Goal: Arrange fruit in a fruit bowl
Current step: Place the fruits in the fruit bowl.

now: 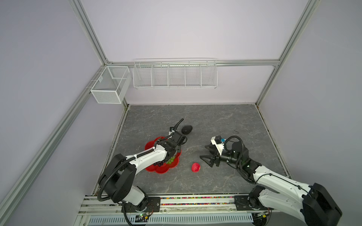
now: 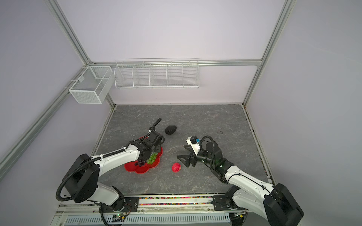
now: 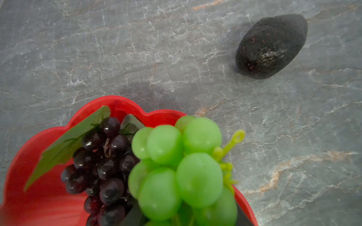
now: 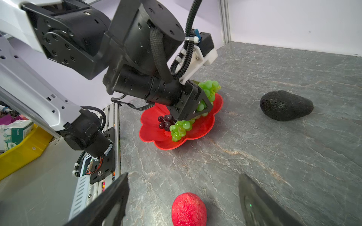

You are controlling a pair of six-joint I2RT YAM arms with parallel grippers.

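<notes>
The left tool hangs over the bowl with its jaws partly apart and the green grapes between them. I cannot tell whether they pinch the bunch or only flank it. The bunch's lower end lies in the bowl under the tool, and its upper end with a pale stem sticks out past the fingers. The purple grapes lie in the bowl just beside the tool, touching the green bunch, with a flat leaf against them. The avocado lies on the surface beyond this tool, well apart from the bowl.

The right tool is spread wide and holds nothing. The red fruit lies on the surface near its fingertips, touching neither.

The bowl is glossy red plastic, shallow, with a scalloped flower rim. Both grape bunches are smooth shiny beads, the green ones translucent. The avocado is matte black, pebbly and egg-shaped. The red fruit is oval with a rough, wrinkled skin. The surface is grey, stone-patterned, with pale veins and rusty streaks.
</notes>
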